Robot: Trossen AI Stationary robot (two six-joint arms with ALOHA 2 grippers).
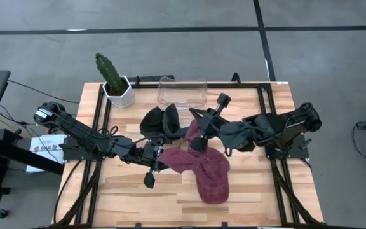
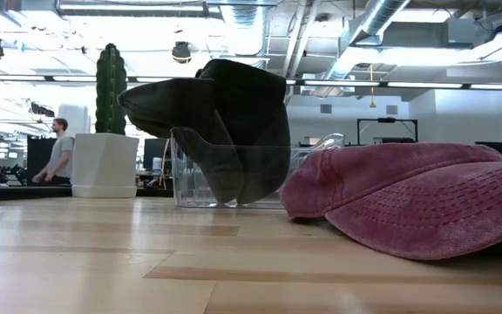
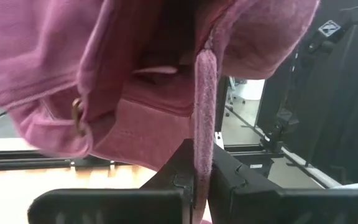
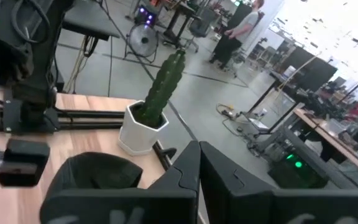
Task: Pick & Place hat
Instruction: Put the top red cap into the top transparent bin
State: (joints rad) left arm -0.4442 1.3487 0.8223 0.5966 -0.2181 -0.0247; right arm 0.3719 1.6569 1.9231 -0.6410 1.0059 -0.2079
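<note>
A maroon hat (image 1: 205, 168) lies spread on the wooden table (image 1: 126, 191), right of centre; the low view shows it flat on the wood (image 2: 417, 196). My left gripper (image 1: 161, 154) reaches in level from the table's left and is shut on a second maroon hat, held in the air above the first. My right gripper (image 1: 196, 145) hovers above the hat's far part, shut, with nothing between its fingers (image 4: 197, 165). A dark hat (image 1: 161, 121) stands just near of a clear container (image 1: 183, 92). My left gripper pinches the held hat's brim between its two fingers. The fingers come level from the table's left, across the brim. The whole of that hat is raised; the other lies on the table.
A cactus in a white pot (image 1: 116, 86) stands at the far left corner. Black frame rails (image 1: 100, 127) run along the table's left and right sides. Bare wood lies near the front edge. A person (image 2: 57, 148) stands in the room far behind.
</note>
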